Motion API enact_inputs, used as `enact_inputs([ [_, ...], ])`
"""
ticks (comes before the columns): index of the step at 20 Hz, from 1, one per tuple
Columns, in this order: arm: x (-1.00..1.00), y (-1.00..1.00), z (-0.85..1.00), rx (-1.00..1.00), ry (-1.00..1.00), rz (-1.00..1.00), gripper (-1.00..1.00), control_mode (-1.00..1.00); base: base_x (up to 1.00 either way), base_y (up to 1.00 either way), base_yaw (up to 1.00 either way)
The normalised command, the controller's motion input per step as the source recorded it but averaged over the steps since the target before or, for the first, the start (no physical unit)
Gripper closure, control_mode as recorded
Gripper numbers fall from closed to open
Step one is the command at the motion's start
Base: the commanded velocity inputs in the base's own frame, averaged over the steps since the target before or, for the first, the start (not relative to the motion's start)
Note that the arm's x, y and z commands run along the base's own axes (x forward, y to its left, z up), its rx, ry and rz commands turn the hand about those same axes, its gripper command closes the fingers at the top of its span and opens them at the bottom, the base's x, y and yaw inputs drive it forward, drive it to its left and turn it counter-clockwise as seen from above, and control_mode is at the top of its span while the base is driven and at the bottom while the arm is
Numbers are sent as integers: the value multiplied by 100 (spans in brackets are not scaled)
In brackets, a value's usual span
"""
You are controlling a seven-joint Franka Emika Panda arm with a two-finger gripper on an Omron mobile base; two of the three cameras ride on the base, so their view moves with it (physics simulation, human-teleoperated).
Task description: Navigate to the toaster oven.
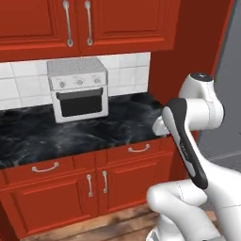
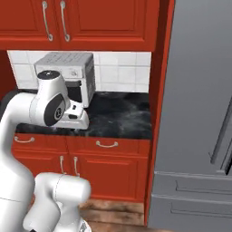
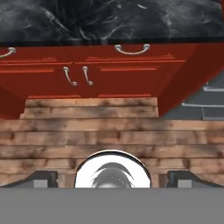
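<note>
Oven (image 2: 68,74) front half-hidden behind arm (image 2: 50,106)

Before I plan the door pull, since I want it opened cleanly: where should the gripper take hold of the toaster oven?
Grip the horizontal bar handle across the top of the dark glass door on the toaster oven. Come at it from the front: the oven backs against the tiled wall, and the bar stands off the door, probably leaving room for fingers above and below.

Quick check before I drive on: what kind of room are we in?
A home kitchen, by the look of it: a toaster oven sits on a black marble counter, with red cabinets above and a grey fridge alongside.
</note>
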Motion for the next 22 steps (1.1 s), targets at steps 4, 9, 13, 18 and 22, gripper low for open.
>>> enact_inputs([
  [4,0,0,0,0,0,0,-100,100,90,93,0],
  [9,0,0,0,0,0,0,-100,100,90,75,0],
  [13,0,0,0,0,0,0,-100,100,83,48,0],
  [18,0,0,0,0,0,0,-100,100,20,2,0],
  [22,0,0,0,0,0,0,-100,100,-7,-8,0],
])
